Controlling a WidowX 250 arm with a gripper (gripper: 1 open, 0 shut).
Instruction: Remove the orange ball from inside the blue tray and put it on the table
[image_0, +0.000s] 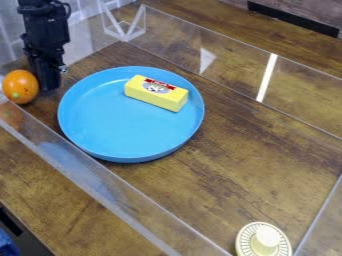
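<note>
The orange ball (19, 86) rests on the dark wood-grain table (254, 150), just outside the left rim of the blue tray (120, 135). My black gripper (48, 80) points straight down right beside the ball, between it and the tray's rim, low over the table. Nothing is between its fingers, which read as a single dark column, so no gap shows between them. The ball appears free of the gripper, close to it or just touching.
A yellow rectangular block (156, 93) lies inside the tray near its far side. A small cream ribbed lid (265, 241) sits at the bottom edge. Clear panel edges run along the left side and the back of the table.
</note>
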